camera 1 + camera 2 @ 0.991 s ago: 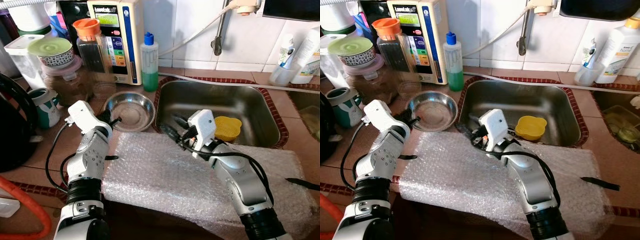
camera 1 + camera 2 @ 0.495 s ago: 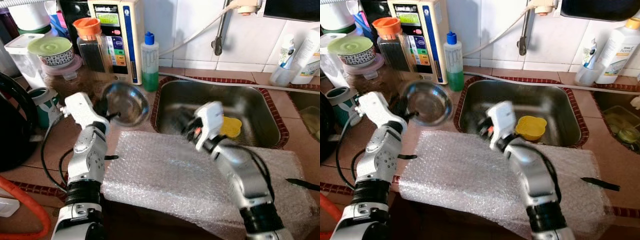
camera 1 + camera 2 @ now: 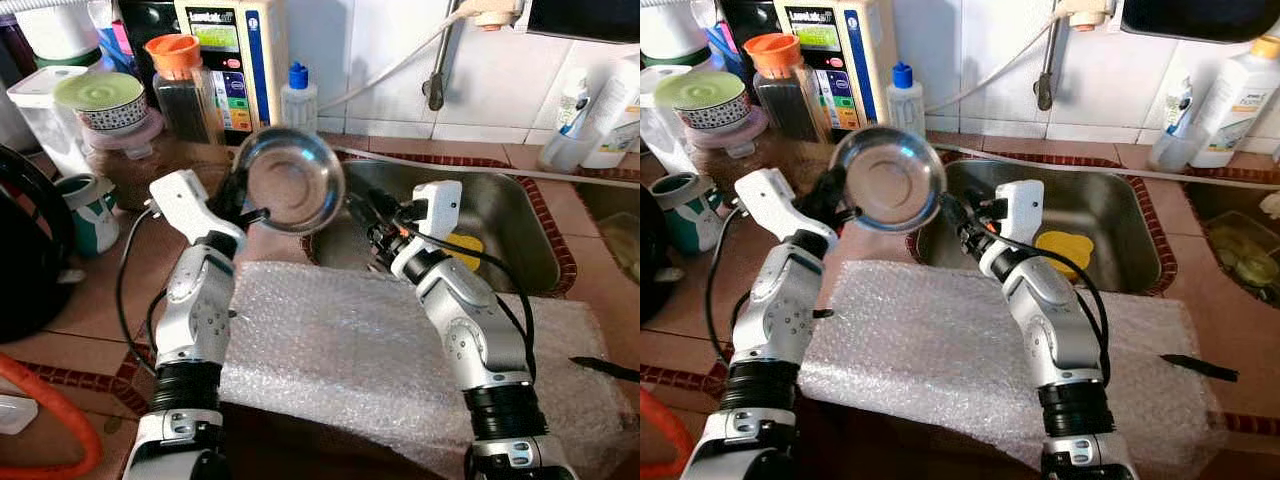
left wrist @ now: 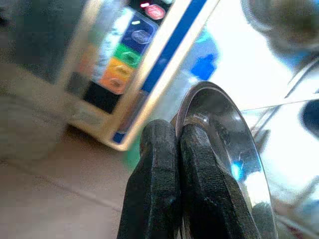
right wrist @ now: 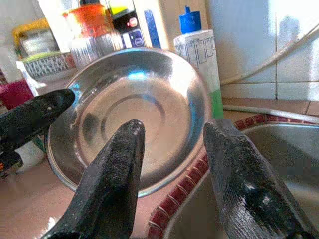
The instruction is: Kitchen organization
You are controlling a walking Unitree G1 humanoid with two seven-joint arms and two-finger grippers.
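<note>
My left gripper (image 3: 243, 213) pinches the rim of the steel bowl (image 3: 288, 180), fingers pressed together on the edge. Bowl is up off the counter, tilted so its hollow faces me, upper centre of the head view, just left of the sink (image 3: 500, 225). In the left wrist view my two black fingers (image 4: 164, 199) sit tight side by side w/ the bowl's rim (image 4: 219, 134) clamped between them.

My right gripper (image 3: 958, 218) is centre frame, at the bowl's right edge, over the sink's left rim. Fingers are spread apart, holding nothing. Right wrist view: both fingers (image 5: 112, 184) point at the bowl's inside (image 5: 132, 117), gap between them wide; the left gripper's fingertip (image 5: 37, 114) shows on the bowl's left rim.

Behind the bowl, upper frame: green soap bottle w/ blue cap (image 3: 298, 95) partly hidden by the bowl, a white appliance w/ coloured buttons (image 3: 232, 70), a dark jar w/ orange lid (image 3: 182, 85). Upper left: container w/ green lid (image 3: 100, 100) stacked on a brown-filled jar (image 3: 135, 165), and a teal-and-white mug (image 3: 92, 212) at left edge.

Yellow sponge (image 3: 462, 248) lies in the sink, right of my right wrist. Sheet of bubble wrap (image 3: 350, 350) covers the counter's front, lower centre, under both forearms. White bottles (image 3: 1230, 95) stand upper right by the tiled wall.
</note>
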